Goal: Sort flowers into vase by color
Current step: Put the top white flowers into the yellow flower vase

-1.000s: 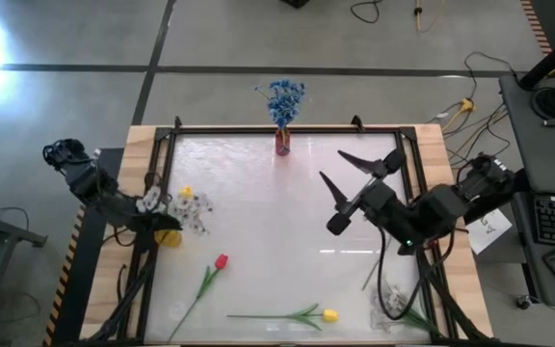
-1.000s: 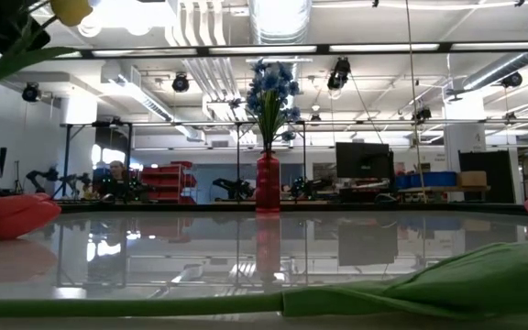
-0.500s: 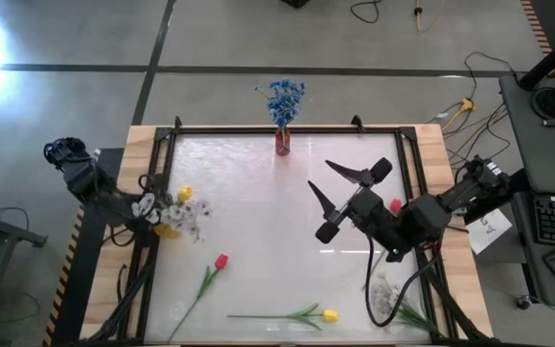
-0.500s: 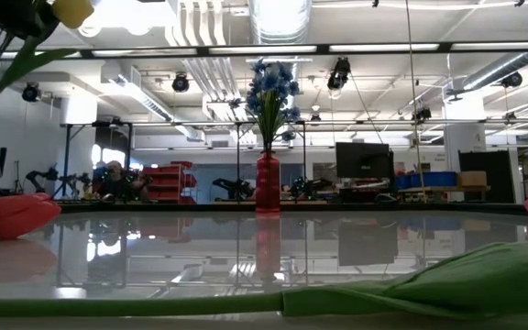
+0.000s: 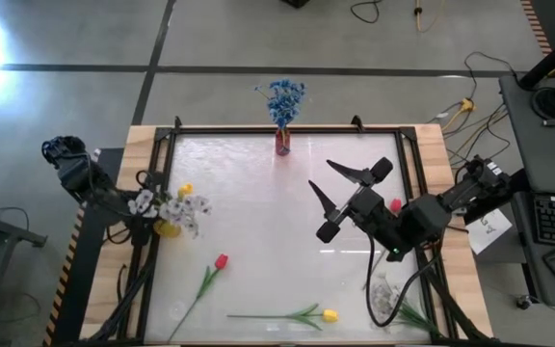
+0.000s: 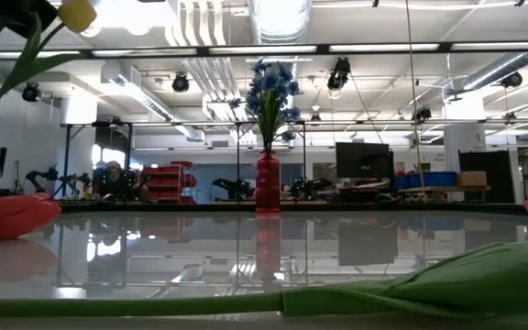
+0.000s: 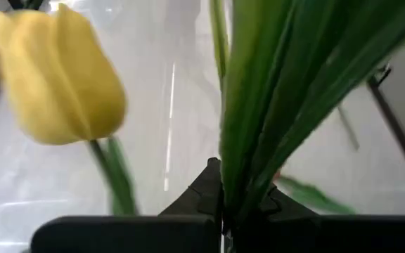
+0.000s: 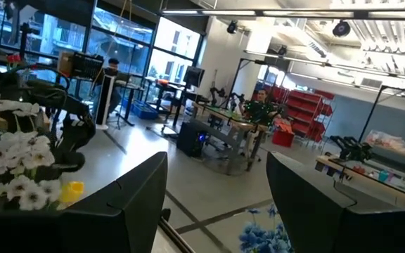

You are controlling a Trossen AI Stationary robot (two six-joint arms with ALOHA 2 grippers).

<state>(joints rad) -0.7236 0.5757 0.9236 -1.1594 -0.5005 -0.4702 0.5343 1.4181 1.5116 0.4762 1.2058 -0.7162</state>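
Observation:
My left gripper [image 5: 150, 210] sits at the table's left edge, shut on the green stems of white flowers, with a yellow tulip's head [image 5: 184, 192] beside the white blooms [image 5: 179, 208]. The blooms cluster over a yellow vase [image 5: 167, 229]. My right gripper [image 5: 333, 193] hangs open above the table's right middle, holding nothing. A red vase [image 5: 282, 145] with blue blossoms [image 5: 285, 96] stands at the far edge. A red tulip [image 5: 220, 260], a second yellow tulip [image 5: 330, 314] and a white spray [image 5: 383, 294] lie flat on the table. My left gripper pinches the white flowers' stems and green leaves [image 7: 241, 190] between its two fingers. The leaves stick out beyond the fingertips. In the low view the yellow tulip's head [image 6: 76, 14] is high above the table and a leaf [image 6: 26, 64] droops below it.
The table has a raised dark frame [image 5: 258, 130] around a glossy white top. Another red bloom [image 5: 395, 204] peeks from under my right arm. Free room lies in the table's middle. Beyond the table are workbenches and a seated person [image 8: 261, 98].
My right gripper has moved toward the table's left and slightly toward its near edge, staying open, then held still. My left gripper has shifted a little with the white flowers. In the low view the tulip head has moved slightly and the yellow vase has come into sight at the left.

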